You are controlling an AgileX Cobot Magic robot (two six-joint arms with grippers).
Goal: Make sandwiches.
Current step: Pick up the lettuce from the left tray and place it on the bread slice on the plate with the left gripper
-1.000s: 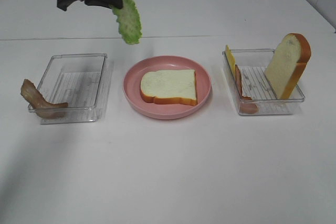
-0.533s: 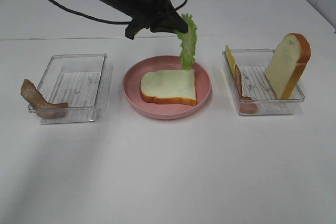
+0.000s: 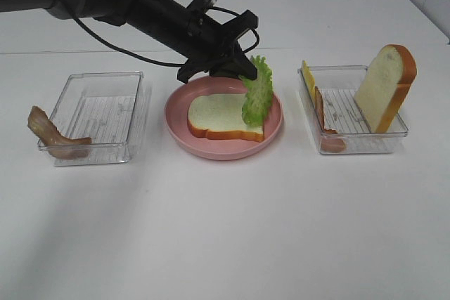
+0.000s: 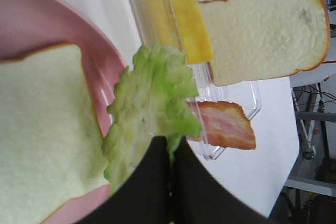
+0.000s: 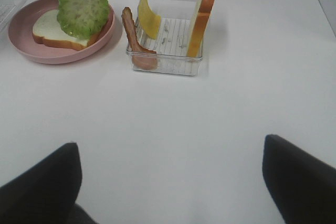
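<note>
While the left gripper [image 3: 241,73] hangs over the far side of the plate [image 3: 177,123], its jaws are pressed together on the top edge of the lettuce [image 3: 257,93]. The left wrist view gives that pinch up close (two dark fingers [image 4: 152,182] meeting on the frilled leaf [image 4: 152,103]); the high view shows only a black arm ending at the leaf. The lettuce hangs upright over the right end of the flat slice [image 3: 225,116], which lies on the plate. From the right wrist view the leaf [image 5: 81,6] shows broadside and hides much of that slice [image 5: 50,34]. Whether its lower end rests on the bread or hangs just above it, I cannot tell.

Just right of the plate stands the right tray [image 3: 355,147]. Cheese [image 3: 307,75] and a bacon strip [image 3: 322,114] lean at the wall nearest the plate, and the upright slice [image 3: 385,89] leans at the wall farthest from it. The left wrist view catches these three beyond the plate's rim.

Left of the plate sits the left tray [image 3: 98,117], with a second strip [image 3: 53,135] draped over its outer near corner (only the high view shows this).

The right gripper [image 5: 170,177] appears in its own wrist view alone: jaws spread wide, holding nothing, over bare table [image 5: 173,119], well apart from the plate.
</note>
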